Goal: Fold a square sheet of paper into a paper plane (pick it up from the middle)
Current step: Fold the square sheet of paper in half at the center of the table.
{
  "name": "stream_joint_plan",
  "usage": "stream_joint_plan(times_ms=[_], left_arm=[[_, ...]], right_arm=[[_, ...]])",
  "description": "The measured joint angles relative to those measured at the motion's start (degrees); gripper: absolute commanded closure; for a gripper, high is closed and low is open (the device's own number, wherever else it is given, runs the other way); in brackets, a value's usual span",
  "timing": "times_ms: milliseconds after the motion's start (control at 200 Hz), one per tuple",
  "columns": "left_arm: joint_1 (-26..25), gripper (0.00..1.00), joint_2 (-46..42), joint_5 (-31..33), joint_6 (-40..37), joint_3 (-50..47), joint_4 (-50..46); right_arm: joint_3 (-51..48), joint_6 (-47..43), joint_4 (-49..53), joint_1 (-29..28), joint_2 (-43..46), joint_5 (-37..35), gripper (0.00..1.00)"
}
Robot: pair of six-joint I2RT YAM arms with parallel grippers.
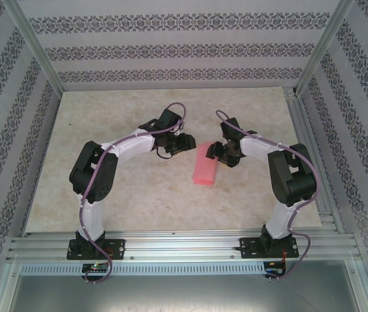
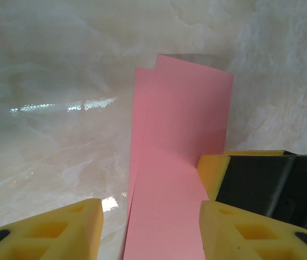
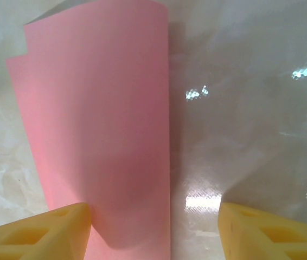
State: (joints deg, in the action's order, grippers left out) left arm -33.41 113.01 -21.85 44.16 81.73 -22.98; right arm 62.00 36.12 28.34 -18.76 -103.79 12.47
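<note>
Yellow fingertips (image 2: 69, 225) of my left pincer (image 2: 151, 230) sit in the bottom corners of my left wrist view. They stand apart, gripping nothing, with the pink sheet (image 2: 180, 135) running flat between them. Its right edge meets my right-hand pad, and the left-hand pad is clear of it. The sheet is folded over on itself, its two layers a little offset at the far end. Further along that right edge, a yellow pad (image 2: 212, 172) on a black finger touches the paper.

From my right wrist, my right pincer (image 3: 153, 230) is partly open and holds nothing. Its left-hand finger rests against the sheet, which bows upward there, and the other finger is well apart from it.

From above, the sheet lies on the pale marbled table (image 1: 125, 188) between my two pincers, near the middle. The right one is over its far end and the left one is just beside it.
</note>
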Motion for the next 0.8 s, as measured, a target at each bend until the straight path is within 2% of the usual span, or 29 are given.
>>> stream_joint_plan(times_ms=[470,545,799], left_arm=[[-0.42,0.54,1.22,-0.37,0.15,0.07,0.85],[-0.42,0.57,1.22,-0.39,0.24,0.09,0.85],[-0.42,0.57,1.33,-0.87,0.37,0.33,0.90]], right_arm=[[1.01,-4.48,1.95,-0.52,-0.52,0.24,0.35],[1.16,-5.20,2.27,-0.66,-0.63,0.22,0.35],[1.92,-6.25,3.10,-0.63,-1.18,0.63,0.35]])
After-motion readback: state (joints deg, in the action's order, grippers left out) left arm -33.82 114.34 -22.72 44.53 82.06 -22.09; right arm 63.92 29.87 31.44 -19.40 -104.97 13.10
